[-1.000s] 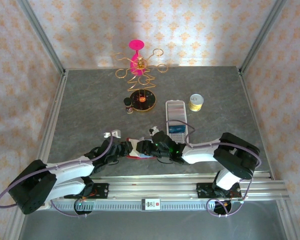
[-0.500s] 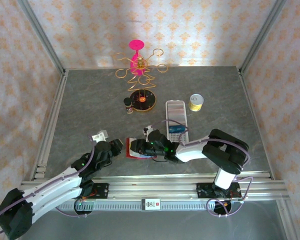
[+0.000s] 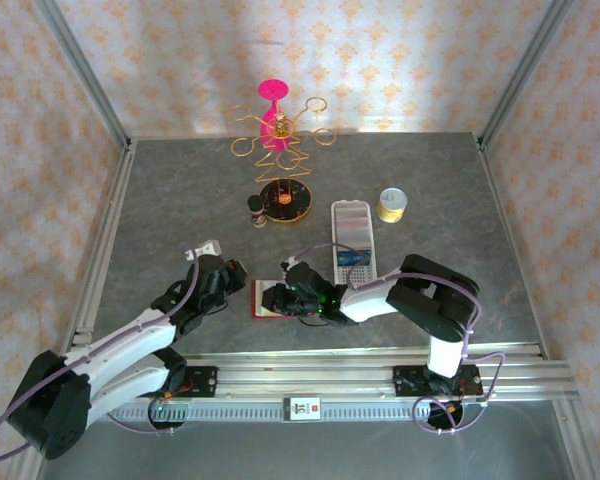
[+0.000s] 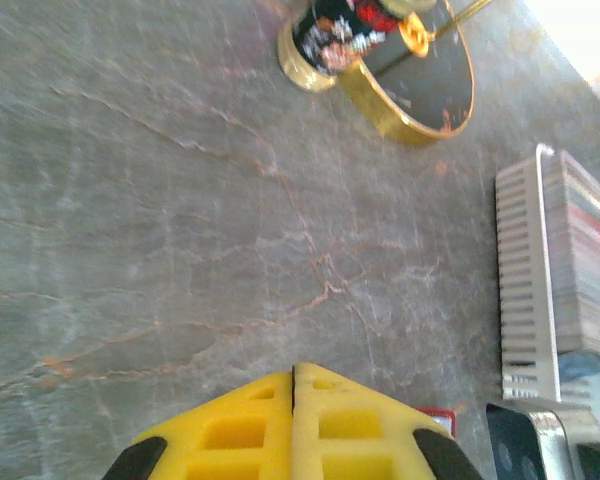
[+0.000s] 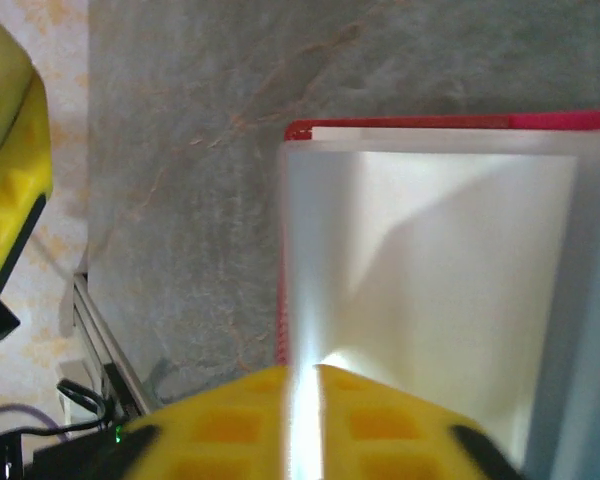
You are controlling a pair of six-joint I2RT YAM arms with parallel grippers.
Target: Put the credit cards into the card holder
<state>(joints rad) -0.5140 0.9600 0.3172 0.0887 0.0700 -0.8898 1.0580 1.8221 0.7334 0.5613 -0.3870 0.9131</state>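
The left pincer (image 3: 230,277) hangs just left of the card holder (image 3: 261,306), its yellow fingers (image 4: 240,430) pressed together with nothing between them, apart from the holder and above bare tabletop (image 3: 170,220). In the left wrist view a red corner of the holder shows just beside the pincer's right finger.

The right pincer (image 3: 280,297) reaches over the card holder from its right side. In the right wrist view its fingers (image 5: 380,430) are closed on the edge of the holder's clear pocket leaf (image 5: 430,250), and a thin bright strip of that leaf runs between them. The red cover (image 5: 400,122) shows along the leaf's far edge. The holder lies open and flat on the tabletop.

Beyond the card holder and to its right lies a long white perforated tray (image 3: 351,222). A blue credit card (image 3: 352,258) rests in the end nearest the holder. Farther beyond the holder stands a round gold dish (image 3: 285,198) with a small dark bottle (image 3: 256,210) beside it.
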